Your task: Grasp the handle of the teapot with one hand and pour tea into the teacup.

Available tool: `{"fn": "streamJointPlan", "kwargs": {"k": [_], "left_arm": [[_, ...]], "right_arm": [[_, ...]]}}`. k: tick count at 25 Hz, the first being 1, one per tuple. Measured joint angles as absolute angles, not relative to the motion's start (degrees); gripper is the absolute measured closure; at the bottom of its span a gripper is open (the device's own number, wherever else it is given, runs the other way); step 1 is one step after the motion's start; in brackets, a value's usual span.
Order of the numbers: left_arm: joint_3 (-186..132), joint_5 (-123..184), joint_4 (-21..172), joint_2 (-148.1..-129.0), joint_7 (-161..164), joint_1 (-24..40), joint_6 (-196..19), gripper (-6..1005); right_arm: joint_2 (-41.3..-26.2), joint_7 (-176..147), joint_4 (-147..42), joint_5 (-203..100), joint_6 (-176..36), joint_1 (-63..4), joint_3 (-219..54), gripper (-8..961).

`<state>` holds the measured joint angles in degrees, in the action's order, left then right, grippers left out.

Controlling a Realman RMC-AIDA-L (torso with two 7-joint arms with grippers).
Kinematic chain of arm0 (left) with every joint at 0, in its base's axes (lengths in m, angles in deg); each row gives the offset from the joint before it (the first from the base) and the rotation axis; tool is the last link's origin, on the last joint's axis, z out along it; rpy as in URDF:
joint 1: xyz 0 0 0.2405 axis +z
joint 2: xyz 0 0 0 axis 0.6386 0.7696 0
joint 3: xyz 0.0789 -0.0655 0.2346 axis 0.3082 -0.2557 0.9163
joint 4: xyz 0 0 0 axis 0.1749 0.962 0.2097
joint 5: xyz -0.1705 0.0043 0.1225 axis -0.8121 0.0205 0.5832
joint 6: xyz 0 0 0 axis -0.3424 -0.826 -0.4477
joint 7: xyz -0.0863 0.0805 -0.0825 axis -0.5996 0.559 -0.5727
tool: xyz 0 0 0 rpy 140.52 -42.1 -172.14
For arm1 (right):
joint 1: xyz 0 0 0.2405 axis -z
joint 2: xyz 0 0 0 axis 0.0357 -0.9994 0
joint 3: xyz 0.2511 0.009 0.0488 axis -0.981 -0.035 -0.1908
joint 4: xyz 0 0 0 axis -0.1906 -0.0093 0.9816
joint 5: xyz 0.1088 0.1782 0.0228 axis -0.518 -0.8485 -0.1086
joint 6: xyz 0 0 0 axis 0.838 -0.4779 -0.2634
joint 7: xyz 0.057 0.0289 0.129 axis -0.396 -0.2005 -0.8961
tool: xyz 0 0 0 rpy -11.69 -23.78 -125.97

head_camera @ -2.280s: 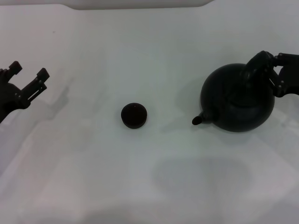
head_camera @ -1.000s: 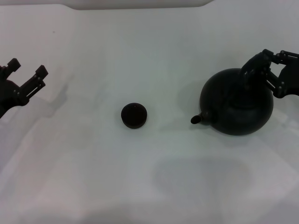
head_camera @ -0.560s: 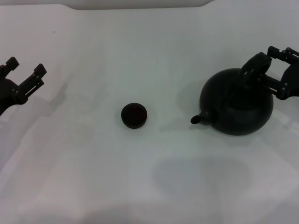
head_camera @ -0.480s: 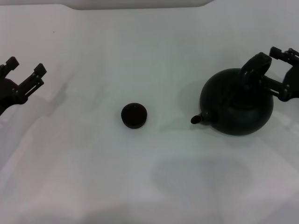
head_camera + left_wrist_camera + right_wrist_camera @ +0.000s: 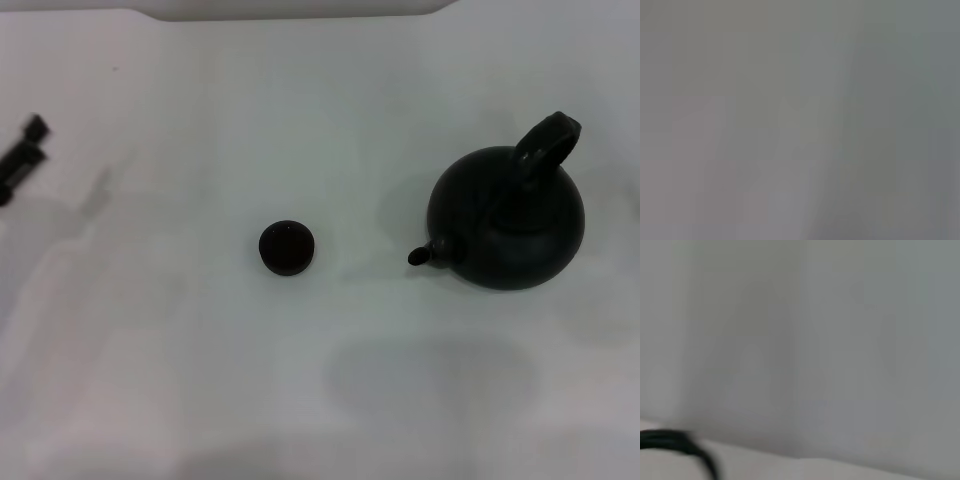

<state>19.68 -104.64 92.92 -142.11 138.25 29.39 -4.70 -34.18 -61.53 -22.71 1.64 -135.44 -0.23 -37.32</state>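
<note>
we see the teapot (image 5: 506, 219) at right of frame, handle (image 5: 545, 148) free, spout toward the teacup (image 5: 287, 248) at centre. left gripper (image 5: 20, 160) at far left, grip unclear; right gripper unseen.

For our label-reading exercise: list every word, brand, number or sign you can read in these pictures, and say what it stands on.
None can be read.
Round matte black teapot: no writing visible.
Tiny round dark teacup: no marking.
White table: plain.
Left gripper at the table's left edge: no lettering.
</note>
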Motion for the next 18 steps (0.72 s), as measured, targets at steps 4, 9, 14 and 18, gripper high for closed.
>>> {"fn": "streamJointPlan", "kwargs": {"k": [4, 9, 14, 18], "left_arm": [[13.5, -104.6, 94.5, -142.23, 138.9, 30.1, -4.0, 137], [7.6, -104.7, 94.3, -142.29, 141.4, 29.7, -5.1, 138], [6.5, -105.1, 94.0, -142.27, 142.6, 29.4, -5.7, 138], [6.2, -105.3, 93.7, -142.39, 143.1, 29.1, -6.0, 137]], "right_arm": [[-35.29, -57.4, -24.0, 1.5, -135.2, 0.2, -47.9, 73], [-36.23, -46.7, -31.3, 1.0, -135.5, -3.5, -61.0, 76], [-36.17, -42.4, -36.8, 0.9, -134.1, -6.8, -66.5, 76], [-36.25, -40.0, -39.5, 0.8, -133.9, -8.1, -68.8, 76]]}}
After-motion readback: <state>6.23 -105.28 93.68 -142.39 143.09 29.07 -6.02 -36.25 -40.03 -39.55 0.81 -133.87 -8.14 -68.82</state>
